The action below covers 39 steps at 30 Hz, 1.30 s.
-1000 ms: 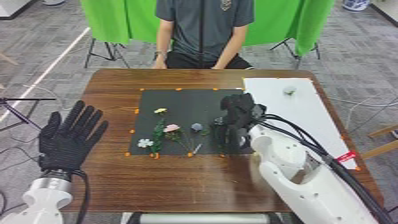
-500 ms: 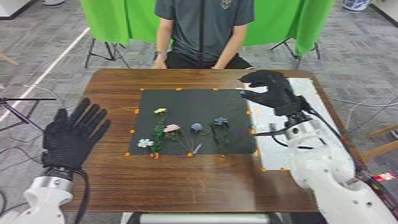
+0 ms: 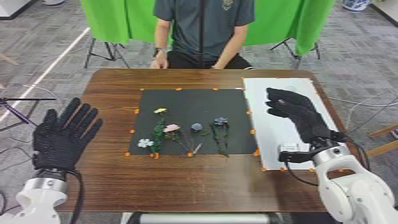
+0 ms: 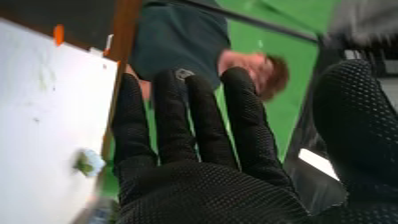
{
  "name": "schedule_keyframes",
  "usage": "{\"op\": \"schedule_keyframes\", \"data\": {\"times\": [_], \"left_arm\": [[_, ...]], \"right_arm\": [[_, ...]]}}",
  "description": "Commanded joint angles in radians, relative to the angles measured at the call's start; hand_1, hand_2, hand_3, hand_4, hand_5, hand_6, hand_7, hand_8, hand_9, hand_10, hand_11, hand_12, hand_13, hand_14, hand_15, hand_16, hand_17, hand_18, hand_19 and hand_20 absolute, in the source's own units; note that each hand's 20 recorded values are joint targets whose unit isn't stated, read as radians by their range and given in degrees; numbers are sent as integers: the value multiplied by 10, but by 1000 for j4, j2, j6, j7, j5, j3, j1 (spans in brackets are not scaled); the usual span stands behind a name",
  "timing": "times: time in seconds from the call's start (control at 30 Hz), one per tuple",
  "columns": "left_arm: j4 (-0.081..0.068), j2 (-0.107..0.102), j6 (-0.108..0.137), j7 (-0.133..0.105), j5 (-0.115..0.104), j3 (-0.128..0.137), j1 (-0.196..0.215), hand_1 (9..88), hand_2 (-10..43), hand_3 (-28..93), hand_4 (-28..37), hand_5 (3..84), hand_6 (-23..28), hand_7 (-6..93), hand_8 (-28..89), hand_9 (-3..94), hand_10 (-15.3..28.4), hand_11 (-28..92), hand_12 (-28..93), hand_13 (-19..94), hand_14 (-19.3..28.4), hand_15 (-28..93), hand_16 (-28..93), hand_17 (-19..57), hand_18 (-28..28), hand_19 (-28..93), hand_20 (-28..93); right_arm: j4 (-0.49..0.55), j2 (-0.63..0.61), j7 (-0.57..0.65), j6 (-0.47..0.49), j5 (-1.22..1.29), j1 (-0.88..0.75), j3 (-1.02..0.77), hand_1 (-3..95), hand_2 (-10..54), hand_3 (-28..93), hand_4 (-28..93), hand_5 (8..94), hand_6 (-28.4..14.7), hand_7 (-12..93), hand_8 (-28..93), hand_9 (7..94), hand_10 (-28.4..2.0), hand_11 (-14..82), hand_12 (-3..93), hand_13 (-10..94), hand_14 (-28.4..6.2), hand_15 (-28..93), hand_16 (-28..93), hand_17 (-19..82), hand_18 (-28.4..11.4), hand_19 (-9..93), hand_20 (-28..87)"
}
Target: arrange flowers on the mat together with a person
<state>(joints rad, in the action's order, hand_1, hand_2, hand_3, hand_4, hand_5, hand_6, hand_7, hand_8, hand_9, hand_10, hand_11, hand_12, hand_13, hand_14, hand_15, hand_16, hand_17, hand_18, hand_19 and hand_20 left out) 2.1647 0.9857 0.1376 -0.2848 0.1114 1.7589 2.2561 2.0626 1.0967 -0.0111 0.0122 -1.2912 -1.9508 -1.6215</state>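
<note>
From my station, I am seeing the black-gloved left hand [image 3: 62,145] hovering at the left edge of the head view, its fingers standing straight and fanned wide. My black-gloved right hand [image 3: 302,112] is hanging right of centre, over the long white sheet [image 3: 274,135], and holding nothing. In the right wrist view I am finding that hand [image 4: 209,192] opening wide, fingers straight and thumb standing well away from them. There, a pale blue-white artificial flower with green beneath it [image 4: 90,162] is lying on the white sheet, apart from my glove.

Back in the head view, the black rectangular mat [image 3: 191,100] is occupying the middle of the brown wooden table [image 3: 213,187]. A small yellow flower [image 3: 160,110] is lying near the mat's upper left, a white flower [image 3: 145,143] at its lower left. A pink flower [image 3: 171,128] and a greyish-blue one [image 3: 196,127] are resting side by side around the centre, and a dark blue flower [image 3: 220,121] is lying to their right, its green stem pointing down the frame.
</note>
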Motion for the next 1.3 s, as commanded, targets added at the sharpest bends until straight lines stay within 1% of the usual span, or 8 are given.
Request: {"op": "schedule_keyframes", "data": {"times": [0.03, 0.2, 0.5, 0.67, 0.73, 0.97, 1.13, 1.3], "left_arm": [[2, 11, 14, -7, -6, 6, 7, 274, 153, 703, -283, 450, 62, 64, -78, 413, 136, 116, 92, 308, 124, 147, -28, -30, 123, 225, 127], [-15, 3, -8, -29, -59, -30, -13, 266, 132, 716, -283, 446, 62, 62, -78, 411, 135, 117, 94, 307, 124, 147, -28, -30, 124, 223, 126], [-17, 0, -18, -24, -30, -44, -17, 262, 122, 718, -283, 444, 61, 55, -77, 408, 133, 111, 95, 305, 123, 136, -25, -29, 124, 214, 126], [-9, 6, -6, -25, -42, -53, -3, 263, 123, 716, -283, 444, 61, 54, -77, 409, 134, 110, 95, 305, 123, 136, -23, -28, 124, 213, 127], [-11, 6, -20, -21, -38, -57, -4, 264, 123, 716, -283, 445, 61, 54, -77, 409, 134, 110, 95, 305, 124, 136, -22, -28, 124, 213, 128], [-4, 3, -18, -30, -38, -35, 6, 265, 125, 715, -283, 445, 60, 55, -77, 409, 134, 109, 94, 306, 123, 137, -22, -28, 124, 213, 129], [-11, -1, -21, -19, -42, -40, -5, 265, 126, 716, -283, 444, 60, 55, -77, 409, 134, 110, 95, 305, 124, 137, -22, -29, 124, 214, 129], [-1, 2, -26, -44, -45, -36, 18, 265, 126, 716, -283, 444, 60, 55, -77, 410, 134, 111, 95, 305, 124, 136, -23, -28, 124, 214, 129]], "right_arm": [[51, 44, -76, -71, 161, -119, -66, 207, 58, 804, -282, 416, -43, 119, -115, 388, -139, 73, 88, 313, -116, 132, 105, 98, -183, 432, 106], [49, 50, -67, -95, 160, -155, -90, 220, 62, 823, -279, 429, -43, 128, -117, 396, -135, 76, 86, 314, -109, 123, 105, 98, -181, 425, 113], [84, 89, -32, -132, 160, -203, -128, 276, 74, 827, -280, 445, -36, 153, -128, 408, -125, 92, 85, 318, -107, 139, 106, 101, -177, 434, 123], [97, 94, -37, -130, 169, -223, -144, 276, 75, 829, -281, 446, -36, 159, -134, 406, -124, 94, 81, 317, -109, 147, 101, 101, -177, 437, 122], [98, 98, -43, -135, 159, -228, -148, 276, 75, 829, -280, 447, -37, 160, -135, 406, -125, 95, 81, 317, -109, 149, 99, 100, -177, 439, 122], [97, 109, -30, -135, 142, -231, -134, 302, 53, 828, -279, 452, -35, 176, -141, 406, -120, 102, 83, 319, -111, 163, 95, 102, -176, 446, 121], [103, 101, -30, -141, 134, -232, -138, 304, 47, 829, -278, 450, -33, 181, -144, 405, -118, 102, 82, 318, -111, 167, 91, 103, -176, 448, 117], [100, 101, -18, -121, 127, -217, -140, 306, 42, 828, -278, 449, -32, 183, -145, 404, -117, 103, 82, 319, -110, 170, 88, 103, -175, 450, 115]]}}
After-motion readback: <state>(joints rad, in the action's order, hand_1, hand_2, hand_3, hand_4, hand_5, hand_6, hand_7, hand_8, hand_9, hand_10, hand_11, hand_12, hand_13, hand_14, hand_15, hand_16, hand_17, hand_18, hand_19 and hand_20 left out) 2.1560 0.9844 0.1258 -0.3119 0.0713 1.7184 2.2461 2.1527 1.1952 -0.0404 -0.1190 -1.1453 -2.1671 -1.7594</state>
